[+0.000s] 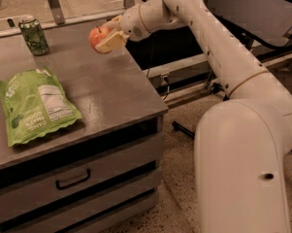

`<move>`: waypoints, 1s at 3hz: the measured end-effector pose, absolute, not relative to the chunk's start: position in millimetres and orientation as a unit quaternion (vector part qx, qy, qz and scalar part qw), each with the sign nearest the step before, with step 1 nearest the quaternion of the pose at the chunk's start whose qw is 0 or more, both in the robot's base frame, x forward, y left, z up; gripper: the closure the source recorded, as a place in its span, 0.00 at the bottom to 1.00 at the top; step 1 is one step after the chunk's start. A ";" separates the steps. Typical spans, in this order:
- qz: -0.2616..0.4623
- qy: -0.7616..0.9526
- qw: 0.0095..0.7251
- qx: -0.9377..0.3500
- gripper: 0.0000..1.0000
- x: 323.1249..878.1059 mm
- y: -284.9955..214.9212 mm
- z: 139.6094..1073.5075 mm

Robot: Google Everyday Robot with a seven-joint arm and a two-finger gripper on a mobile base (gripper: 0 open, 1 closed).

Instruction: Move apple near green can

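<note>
Red-orange apple point(97, 37): upper centre, over grey table point(111, 91).
Gripper point(105, 33): fingers pinching the apple.
Green can point(34, 35): upper left, upright, well apart.

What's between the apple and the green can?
Only bare table, in the camera view. The gripper holds the apple over the table's far side, apart from the green can.

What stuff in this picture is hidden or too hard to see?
1. Camera view: part of the apple is hidden by the end effector, which is shut on it near the back right of the table.
2. The writing on the green can is too small to read.
3. The robot's base is cut off by the bottom edge.
4. The inside of the drawer is hidden by its closed front.
</note>
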State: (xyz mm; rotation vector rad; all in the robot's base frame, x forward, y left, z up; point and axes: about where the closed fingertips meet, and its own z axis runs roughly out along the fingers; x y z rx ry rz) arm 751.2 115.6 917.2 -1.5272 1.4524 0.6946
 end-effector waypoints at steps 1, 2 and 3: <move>0.283 0.588 0.473 -0.592 1.00 758.9 109.8 928.5; 0.298 0.571 0.502 -0.577 1.00 778.6 135.1 922.6; 0.299 0.563 0.517 -0.571 1.00 801.2 171.9 907.4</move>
